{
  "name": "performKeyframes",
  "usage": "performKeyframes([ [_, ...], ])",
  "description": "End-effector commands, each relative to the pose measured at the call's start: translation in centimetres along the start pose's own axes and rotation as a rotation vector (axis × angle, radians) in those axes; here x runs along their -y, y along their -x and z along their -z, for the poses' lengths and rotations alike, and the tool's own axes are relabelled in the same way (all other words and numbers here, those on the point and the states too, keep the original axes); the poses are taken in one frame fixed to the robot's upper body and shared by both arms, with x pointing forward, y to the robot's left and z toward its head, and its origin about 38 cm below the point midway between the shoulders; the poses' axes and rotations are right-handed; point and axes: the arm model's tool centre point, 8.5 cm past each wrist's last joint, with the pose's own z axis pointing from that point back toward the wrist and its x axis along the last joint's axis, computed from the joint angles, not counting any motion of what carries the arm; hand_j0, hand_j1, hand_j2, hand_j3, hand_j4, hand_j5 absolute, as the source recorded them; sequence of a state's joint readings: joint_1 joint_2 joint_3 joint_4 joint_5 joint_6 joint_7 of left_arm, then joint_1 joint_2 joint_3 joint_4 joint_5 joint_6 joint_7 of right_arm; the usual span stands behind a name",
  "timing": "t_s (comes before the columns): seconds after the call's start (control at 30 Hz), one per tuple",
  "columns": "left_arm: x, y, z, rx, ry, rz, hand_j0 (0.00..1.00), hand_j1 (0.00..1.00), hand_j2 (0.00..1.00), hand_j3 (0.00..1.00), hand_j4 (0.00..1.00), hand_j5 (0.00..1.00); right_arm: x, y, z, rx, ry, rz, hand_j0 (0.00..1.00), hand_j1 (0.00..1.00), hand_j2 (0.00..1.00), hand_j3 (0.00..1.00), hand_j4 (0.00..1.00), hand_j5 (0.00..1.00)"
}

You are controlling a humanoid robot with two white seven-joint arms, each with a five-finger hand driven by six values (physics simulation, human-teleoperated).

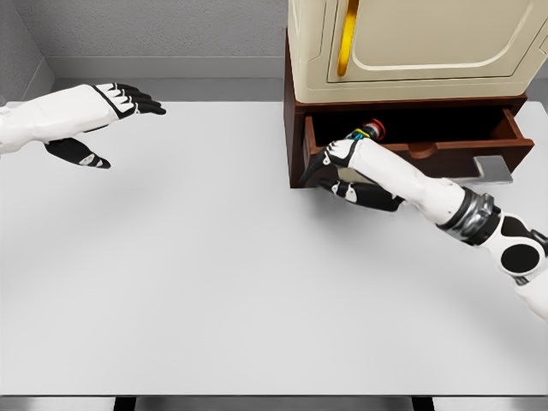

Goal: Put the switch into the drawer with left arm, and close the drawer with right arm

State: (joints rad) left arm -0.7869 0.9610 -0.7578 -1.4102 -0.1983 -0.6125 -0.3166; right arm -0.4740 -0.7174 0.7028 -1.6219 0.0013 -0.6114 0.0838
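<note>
From the head view, a wooden drawer [514,133] sticks out from under a cream cabinet [411,43] with a yellow handle [347,38]. The drawer is open. Inside it, near the left end, sits the switch [370,130] — a small thing with a red top and bits of yellow and blue.

The right hand [338,167] is at the front left corner of the drawer, just below and in front of the switch. Its fingers are a little curled and loose, and they hold nothing. You cannot tell if they touch the wood. A grey drawer handle [492,171] pokes out behind the right arm.

The left hand [120,103] is far away on the other side, up over the white table [214,282] — its fingers are stretched out straight and its thumb hangs down. It holds nothing too.
</note>
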Motion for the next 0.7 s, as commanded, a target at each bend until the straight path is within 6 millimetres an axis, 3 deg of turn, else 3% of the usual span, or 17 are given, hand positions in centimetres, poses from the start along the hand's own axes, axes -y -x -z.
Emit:
performKeyframes([
  [0.0,-0.2,0.0,-0.1,0.000,-0.009,-0.003,1.00,1.00,1.00,1.00,1.00,1.00,0.0,-0.1,0.1,0.003,0.005,0.005,0.51,0.51,0.51,0.51,0.51,0.51],
  [0.13,-0.2,-0.1,0.0,0.002,-0.009,-0.002,1.00,1.00,1.00,1.00,1.00,1.00,0.0,-3.3,0.4,0.090,-0.020,-0.011,0.50,0.50,0.50,0.50,0.50,0.50],
  [0.57,0.4,0.1,-0.2,-0.005,-0.006,-0.016,1.00,1.00,1.00,1.00,1.00,1.00,-3.5,-2.7,-3.9,-0.010,-0.126,0.013,0.51,0.51,0.51,0.51,0.51,0.51],
  [0.67,0.5,0.1,-0.2,-0.005,-0.005,-0.018,1.00,1.00,1.00,1.00,1.00,1.00,-3.5,-2.5,-4.7,-0.032,-0.144,0.009,0.52,0.52,0.52,0.52,0.52,0.52],
])
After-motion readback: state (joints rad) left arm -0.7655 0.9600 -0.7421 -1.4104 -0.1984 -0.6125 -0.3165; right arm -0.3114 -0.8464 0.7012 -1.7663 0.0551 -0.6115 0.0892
